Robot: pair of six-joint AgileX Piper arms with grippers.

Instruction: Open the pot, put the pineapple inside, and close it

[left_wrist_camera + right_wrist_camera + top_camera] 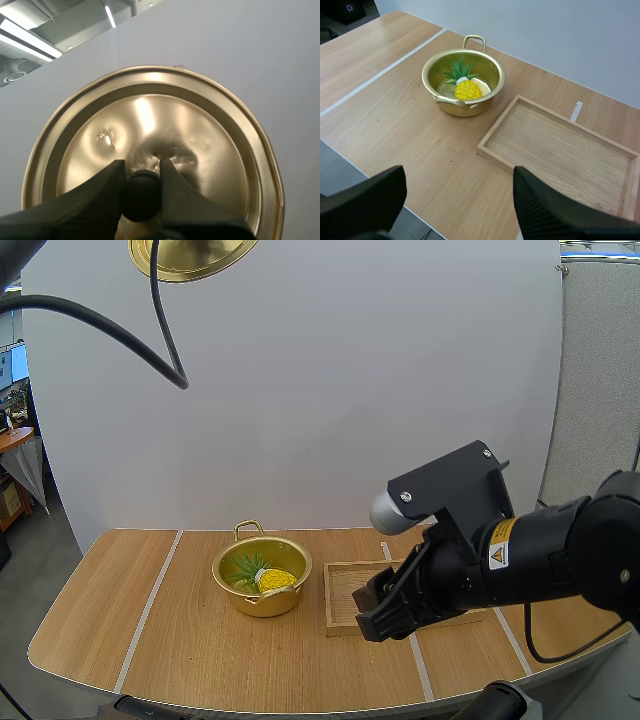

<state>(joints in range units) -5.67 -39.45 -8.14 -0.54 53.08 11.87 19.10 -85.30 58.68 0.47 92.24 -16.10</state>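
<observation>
A gold pot (262, 578) (463, 82) stands open on the table with a yellow pineapple (276, 580) (467, 90) lying inside, green leaves toward the back. The gold lid (192, 257) (155, 145) hangs high above the table at the back left. My left gripper (142, 192) is shut on the lid's black knob (142, 195), seen from the lid's top side. My right gripper (385, 605) (457, 195) is open, hovering over the near end of the wooden tray (350, 595) (560, 150), to the right of the pot, with nothing between its fingers.
The wooden tray lies right of the pot with nothing in it. Pale tape lines (150, 605) run across the table. Bare tabletop lies left of and in front of the pot.
</observation>
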